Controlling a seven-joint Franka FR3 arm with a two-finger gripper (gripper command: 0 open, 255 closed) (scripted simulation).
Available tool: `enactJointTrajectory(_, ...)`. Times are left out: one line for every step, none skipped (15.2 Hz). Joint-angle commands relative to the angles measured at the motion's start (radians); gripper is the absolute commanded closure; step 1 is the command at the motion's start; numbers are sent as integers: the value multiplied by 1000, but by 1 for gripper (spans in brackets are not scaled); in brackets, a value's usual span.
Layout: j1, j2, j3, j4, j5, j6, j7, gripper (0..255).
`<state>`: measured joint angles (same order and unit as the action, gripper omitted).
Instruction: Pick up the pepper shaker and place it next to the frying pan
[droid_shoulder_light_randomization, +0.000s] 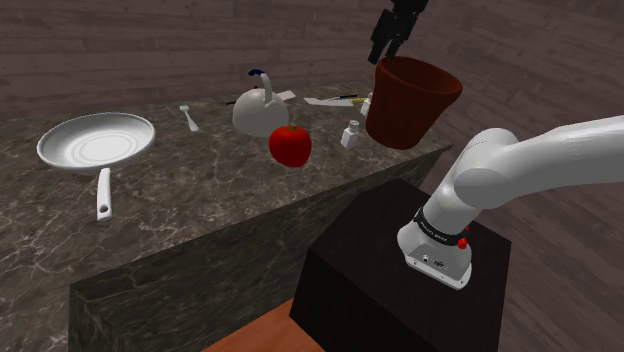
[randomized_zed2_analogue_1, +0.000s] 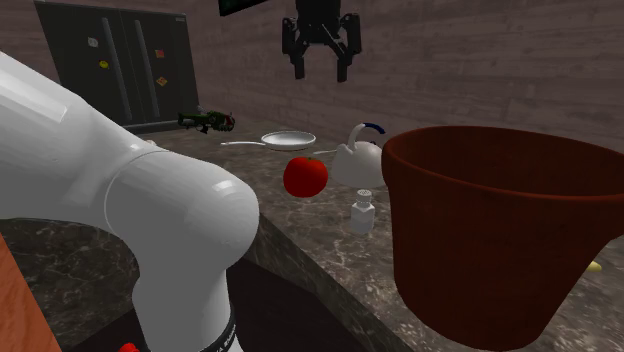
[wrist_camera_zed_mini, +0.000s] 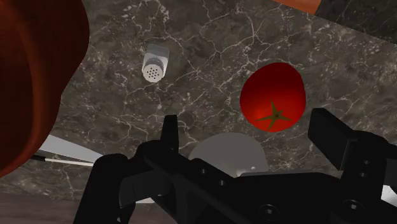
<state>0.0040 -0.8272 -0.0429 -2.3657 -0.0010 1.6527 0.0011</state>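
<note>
Pincer (randomized_zed2_analogue_1: 320, 68) hangs released, fingers spread, high above the dark marble bench (droid_shoulder_light_randomization: 200, 205), over the white pepper shaker (wrist_camera_zed_mini: 154, 62) near a red tomato (wrist_camera_zed_mini: 272, 95).

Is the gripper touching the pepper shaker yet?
Apart. The second exterior view shows the open gripper hanging high in the air, with the pepper shaker standing on the counter well below it.

Dark veined marble worktop (droid_shoulder_light_randomization: 200, 200), wood-plank floor (droid_shoulder_light_randomization: 100, 45), plank wall (randomized_zed2_analogue_1: 480, 60), dark double-door cabinet (randomized_zed2_analogue_1: 120, 70) carrying magnets (randomized_zed2_analogue_1: 103, 63). Dim light.
</note>
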Motion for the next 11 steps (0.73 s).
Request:
enactJointTrajectory(0,0,0,0,0,0,0,0)
enactJointTrajectory(-1,2,-8,-29,-9,28,-14,0)
enactJointTrajectory(-3,6,-16,-57,-18,57,-29,0)
enactJointTrajectory(-4,11,-24,-84,-27,86,-43,0)
enactJointTrajectory(-6,17,-32,-110,-37,116,-57,0)
enactJointTrajectory(-8,25,-41,-135,-47,146,-71,0)
enactJointTrajectory(-11,35,-50,-159,-56,177,-85,0)
enactJointTrajectory(-13,46,-59,-182,-66,208,-99,0)
enactJointTrajectory(-16,59,-69,-203,-76,240,-112,0)
enactJointTrajectory(-19,74,-78,-224,-87,273,-126,0)
enactJointTrajectory(-22,90,-88,-243,-97,307,-139,0)
